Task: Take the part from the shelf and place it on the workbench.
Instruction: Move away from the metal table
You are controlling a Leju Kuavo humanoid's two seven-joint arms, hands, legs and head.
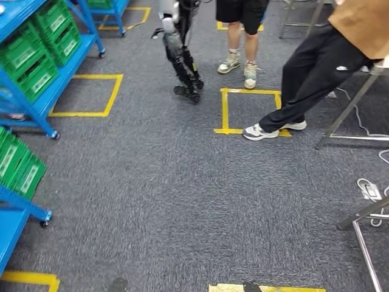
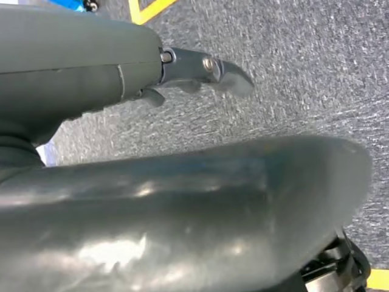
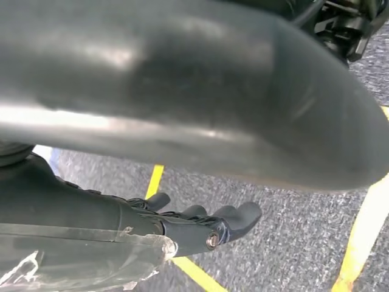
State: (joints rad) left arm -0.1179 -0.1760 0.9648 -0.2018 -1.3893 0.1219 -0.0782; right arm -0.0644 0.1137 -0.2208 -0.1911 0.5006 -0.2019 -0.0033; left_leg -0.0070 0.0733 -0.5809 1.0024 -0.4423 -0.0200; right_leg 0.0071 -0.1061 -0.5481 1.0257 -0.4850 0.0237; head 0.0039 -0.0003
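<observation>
Blue wheeled shelves (image 1: 68, 64) stand along the left of the head view, loaded with green bins (image 1: 34, 67); I cannot make out any single part in them. In the left wrist view my left hand (image 2: 183, 67) hangs over the grey carpet with its dark fingers (image 2: 229, 76) stretched out and nothing in them. In the right wrist view my right hand (image 3: 192, 228) hangs the same way, fingers (image 3: 238, 216) straight and nothing held, above yellow floor tape (image 3: 197, 274).
Another robot's dark legs (image 1: 186, 67) stand ahead. Beside them are a person in shorts (image 1: 243, 36) and a person in black trousers (image 1: 316, 73) leaning on a metal frame (image 1: 353, 106). More frame legs (image 1: 367, 243) and a floor cable (image 1: 369, 191) lie at the right. Yellow tape squares (image 1: 225, 109) mark the carpet.
</observation>
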